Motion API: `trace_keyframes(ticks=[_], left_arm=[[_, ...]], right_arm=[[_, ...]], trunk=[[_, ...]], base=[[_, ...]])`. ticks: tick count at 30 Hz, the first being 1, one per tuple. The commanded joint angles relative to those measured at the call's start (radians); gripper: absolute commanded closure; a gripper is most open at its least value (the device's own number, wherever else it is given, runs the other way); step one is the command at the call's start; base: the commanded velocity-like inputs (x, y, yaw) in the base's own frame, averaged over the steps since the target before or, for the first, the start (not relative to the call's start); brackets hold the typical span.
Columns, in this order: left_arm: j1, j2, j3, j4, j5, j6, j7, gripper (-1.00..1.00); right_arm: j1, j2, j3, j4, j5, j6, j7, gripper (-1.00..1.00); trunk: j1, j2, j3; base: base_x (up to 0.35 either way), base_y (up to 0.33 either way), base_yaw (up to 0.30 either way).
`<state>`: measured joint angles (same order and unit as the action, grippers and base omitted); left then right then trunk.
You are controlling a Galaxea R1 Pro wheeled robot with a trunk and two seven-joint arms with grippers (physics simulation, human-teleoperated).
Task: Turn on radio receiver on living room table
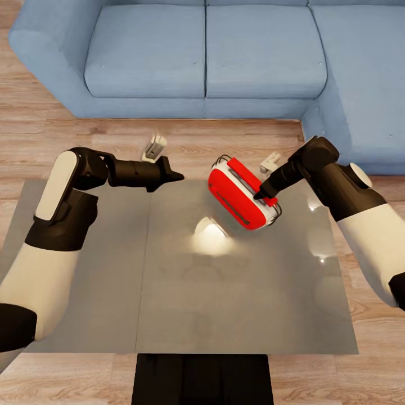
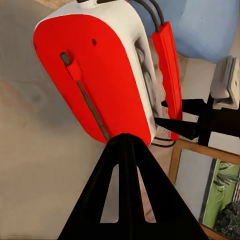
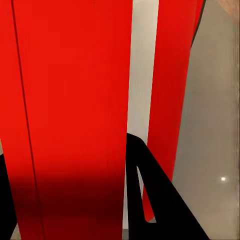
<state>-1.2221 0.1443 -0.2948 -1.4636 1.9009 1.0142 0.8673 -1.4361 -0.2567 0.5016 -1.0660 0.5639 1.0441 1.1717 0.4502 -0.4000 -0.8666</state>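
Radio [image 1: 243, 196] on the table [image 1: 112, 281], toward the far edge of the right panel, right of the centre seam. Red body with white trim, lying tilted; long axis runs diagonally, from far-left to near-right in the head view. Broad red face turned up and toward the left arm. A dark slot runs lengthwise along that face, seen in the left wrist view [image 2: 95, 75]. Handle with red bar [image 1: 251, 179] sits along the far-right long side, on wire ends.

Right gripper [image 1: 262, 195] is at the radio, tips on or just at the handle bar and the near-right end of the body. Right wrist view: the red body [image 3: 70, 100] and bar [image 3: 167, 90] very close, one black finger [image 3: 150, 200] in the pale gap between them, a second finger at the frame edge on the other side of the bar. Jaws spread either side of the handle bar; grip contact cannot be told.

Left gripper [image 1: 171, 176] hovers over the table's far edge, left of the radio, apart from it, fingertips together to a point.

Blue sofa [image 1: 225, 56] beyond the table, wrapping round on the right. Wood plank floor [image 1: 34, 129] between them.
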Motion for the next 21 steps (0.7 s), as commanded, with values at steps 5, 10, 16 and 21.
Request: trace_keyframes(ticks=[5, 10, 16, 21], left_arm=[[0.004, 0.000, -0.008, 0.054, 0.000, 0.002, -0.001, 1.00], [0.004, 0.000, -0.044, 0.079, -0.002, 0.001, -0.002, 1.00], [0.004, 0.000, -0.055, 0.084, -0.003, 0.001, -0.002, 1.00], [0.004, -0.001, -0.056, 0.082, -0.002, 0.000, -0.003, 1.00]], right_arm=[[-0.001, 0.002, -0.001, -0.009, -0.010, 0.003, -0.048, 1.00], [0.021, 0.004, -0.002, -0.025, -0.013, 0.003, -0.087, 1.00], [0.055, 0.005, -0.004, -0.041, -0.015, 0.003, -0.110, 1.00], [0.058, 0.005, -0.005, -0.031, -0.014, 0.003, -0.129, 1.00]], trunk=[[0.000, 0.000, 0.000], [0.000, 0.000, 0.000], [0.000, 0.000, 0.000], [0.000, 0.000, 0.000]], base=[[0.000, 0.000, 0.000], [0.000, 0.000, 0.000], [0.000, 0.000, 0.000], [0.000, 0.000, 0.000]])
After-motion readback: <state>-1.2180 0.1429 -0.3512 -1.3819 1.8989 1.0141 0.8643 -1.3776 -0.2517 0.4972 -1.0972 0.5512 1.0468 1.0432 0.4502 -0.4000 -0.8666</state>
